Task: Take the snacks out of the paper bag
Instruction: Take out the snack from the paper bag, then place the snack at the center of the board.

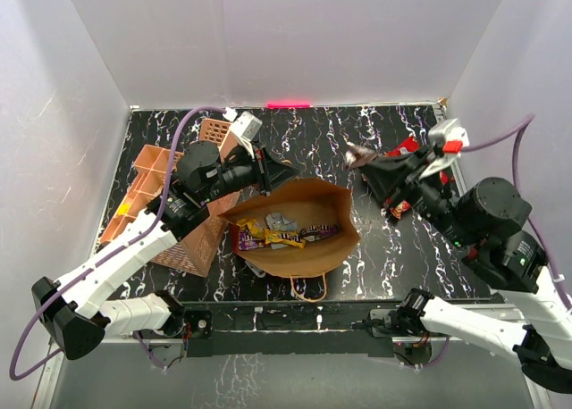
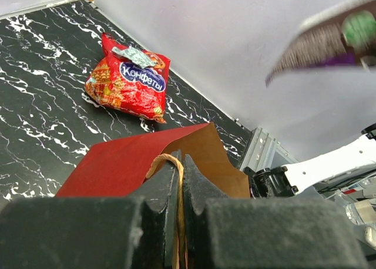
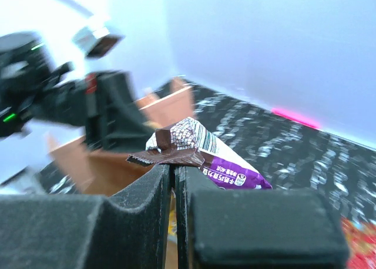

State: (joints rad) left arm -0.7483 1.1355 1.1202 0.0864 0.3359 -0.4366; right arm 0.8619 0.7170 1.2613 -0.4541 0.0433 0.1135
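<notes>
Left tool (image 2: 179, 163): clamped shut on the paper bag's far handle (image 2: 169, 159), propping the mouth open.
Paper bag (image 1: 308, 259): on the desk (image 1: 393, 239) between the arms, brown inside showing.
Packets inside (image 1: 279, 236): several, in a row running 9 to 3 o'clock.
Right tool (image 3: 174, 170): closed on a purple-and-brown candy packet (image 3: 194, 147), raised clear of the bag.
Cookie bag (image 2: 129, 84): out on the desk, 4 o'clock of the right tool.
Key relation: the packets inside lie 8 o'clock of the right tool. The left arm is nearer them but occupied.
</notes>
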